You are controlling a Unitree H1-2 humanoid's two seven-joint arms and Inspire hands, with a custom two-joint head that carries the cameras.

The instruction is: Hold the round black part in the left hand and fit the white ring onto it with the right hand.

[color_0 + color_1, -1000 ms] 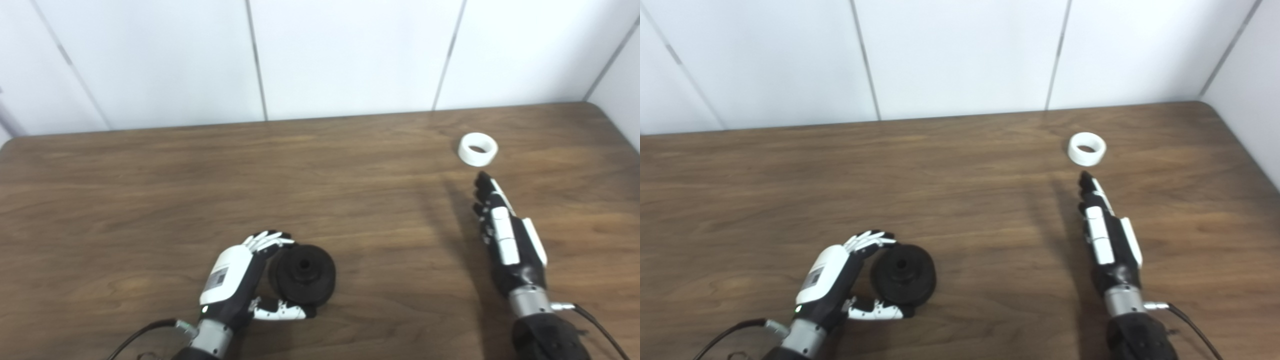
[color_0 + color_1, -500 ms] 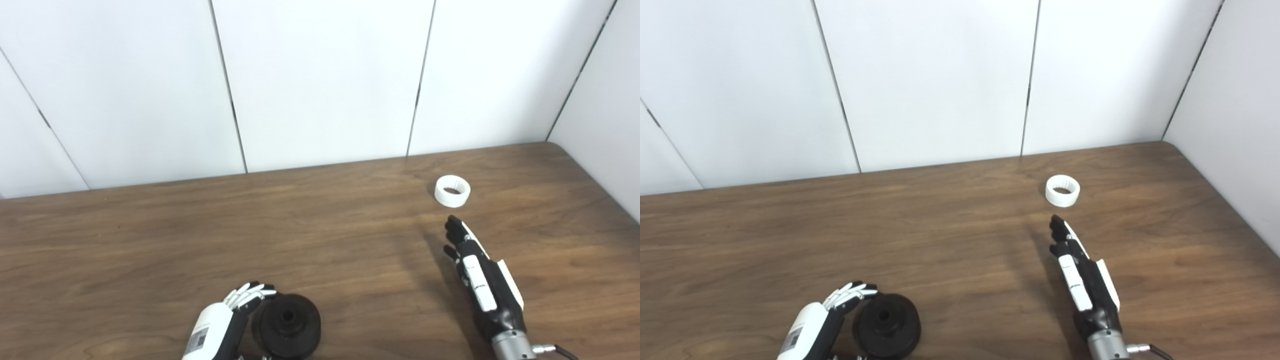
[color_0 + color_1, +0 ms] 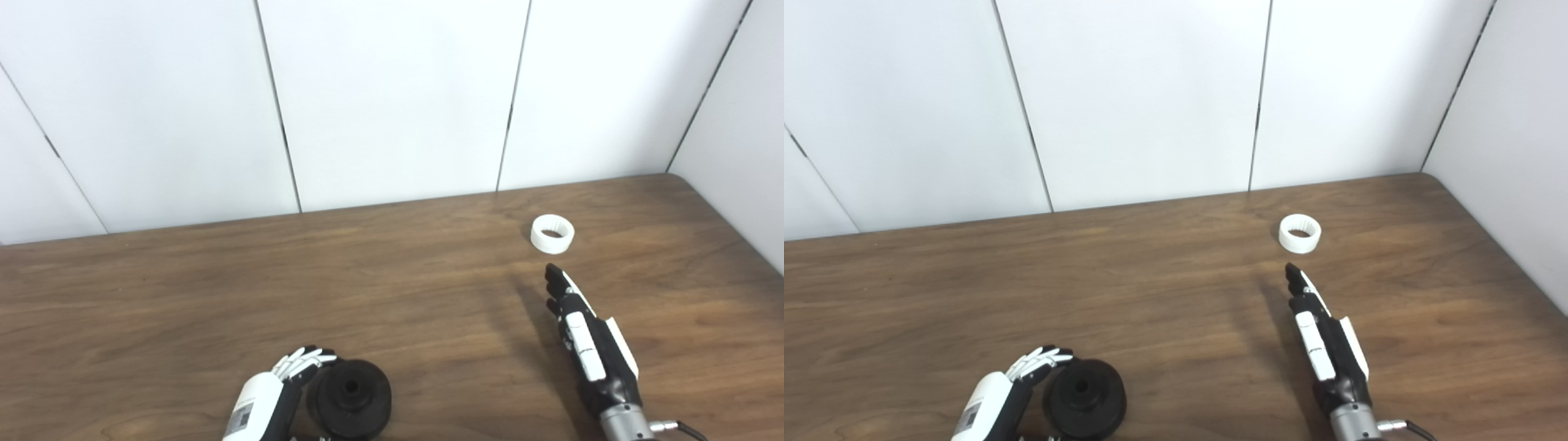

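Observation:
The round black part (image 3: 349, 398) lies flat on the wooden table (image 3: 184, 294) near the front edge, its centre hole facing up. My left hand (image 3: 269, 404) is cupped against its left side. The curled fingers (image 3: 303, 361) touch the part's upper left rim, and the thumb is cut off by the picture's bottom edge. The white ring (image 3: 552, 233) lies flat at the back right of the table. My right hand (image 3: 588, 343) is stretched flat and open, pointing at the ring, with its fingertips a short way in front of it and nothing held.
White wall panels (image 3: 392, 104) stand right behind the table's far edge. Another white wall (image 3: 1519, 153) closes the right side by the rounded back right corner. Bare wood lies between the two hands.
The camera has tilted up, so the whole picture shifted down and more wall shows. Neither hand, the black part nor the ring has visibly moved on the table.

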